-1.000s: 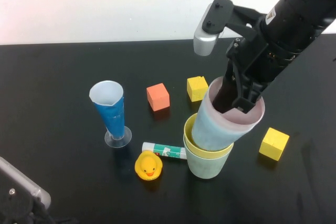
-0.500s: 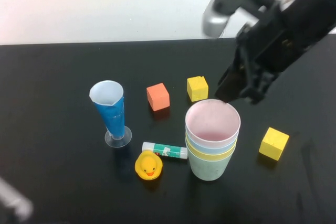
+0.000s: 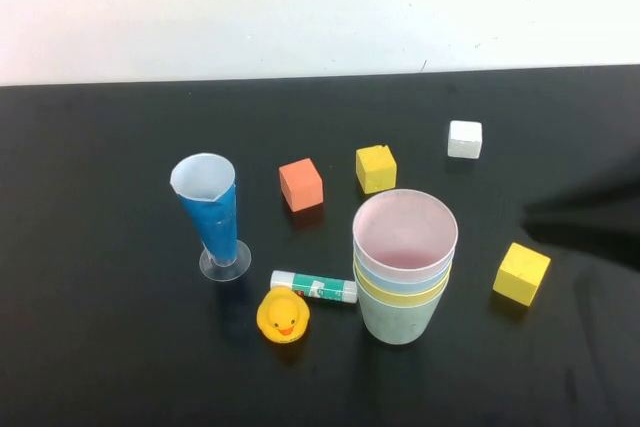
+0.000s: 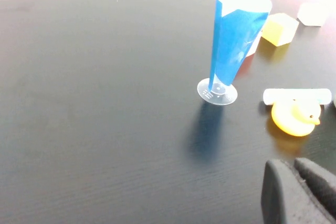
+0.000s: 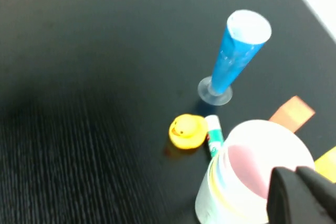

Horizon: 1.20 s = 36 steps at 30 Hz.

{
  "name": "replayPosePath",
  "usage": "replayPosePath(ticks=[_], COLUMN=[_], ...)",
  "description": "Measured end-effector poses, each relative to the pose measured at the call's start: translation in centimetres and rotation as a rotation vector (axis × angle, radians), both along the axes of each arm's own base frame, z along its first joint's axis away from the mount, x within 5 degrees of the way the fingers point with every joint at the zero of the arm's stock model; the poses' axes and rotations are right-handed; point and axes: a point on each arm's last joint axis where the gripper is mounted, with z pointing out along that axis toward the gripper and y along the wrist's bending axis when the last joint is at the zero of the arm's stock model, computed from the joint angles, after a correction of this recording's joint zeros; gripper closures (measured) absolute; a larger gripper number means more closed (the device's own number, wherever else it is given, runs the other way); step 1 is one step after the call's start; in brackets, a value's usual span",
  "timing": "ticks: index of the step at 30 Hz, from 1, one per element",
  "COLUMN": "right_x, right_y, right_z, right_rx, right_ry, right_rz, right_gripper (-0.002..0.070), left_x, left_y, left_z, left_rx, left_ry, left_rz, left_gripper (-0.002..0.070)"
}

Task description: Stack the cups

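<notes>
The four cups stand nested in one upright stack on the black table: the green cup at the bottom, the yellow cup in it, the light blue cup next, and the pink cup on top with its mouth open upward. The stack sits near the middle of the table, a little to my right.

Only my right gripper shows from the raised camera. My left gripper hangs low over the table on my left side; only the dark tips show at the edge of its own camera, close beside each other with nothing between them. My right gripper hovers above and just beside the stack, its dark tips also close side by side and holding nothing.

Just beside the stack on my left lies a glue stick, with a yellow rubber duck touching it on the near side. Further left stands a tall blue cone glass on a clear foot. Behind the stack sit an orange block and a yellow block, with a white block further back on my right. Another yellow cube rests near the stack on my right.
</notes>
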Motion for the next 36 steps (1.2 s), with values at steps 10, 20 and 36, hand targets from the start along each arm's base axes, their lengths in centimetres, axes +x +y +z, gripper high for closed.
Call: replayPosePath(ticks=[10,20,36], right_x=[-7.1,-9.9,-9.5], right_y=[-4.5,-6.0,-6.0], right_z=[-4.4,-7.7,-11.1], right_rx=[0.124,0.140,0.094], right_ry=[-0.182,-0.204,-0.120], right_rz=[-0.082,-0.081,-0.100], right_gripper=[0.0678,0.0678,0.0678], left_x=[-0.2,-0.2,-0.2], left_y=[0.0,0.0,0.0], left_z=[-0.1,-0.2,-0.2], left_rx=[-0.028,-0.030,-0.030], left_ry=[0.019,0.024,0.025], left_rz=[-0.003,0.000,0.000], left_gripper=[0.0674,0.0674,0.0675])
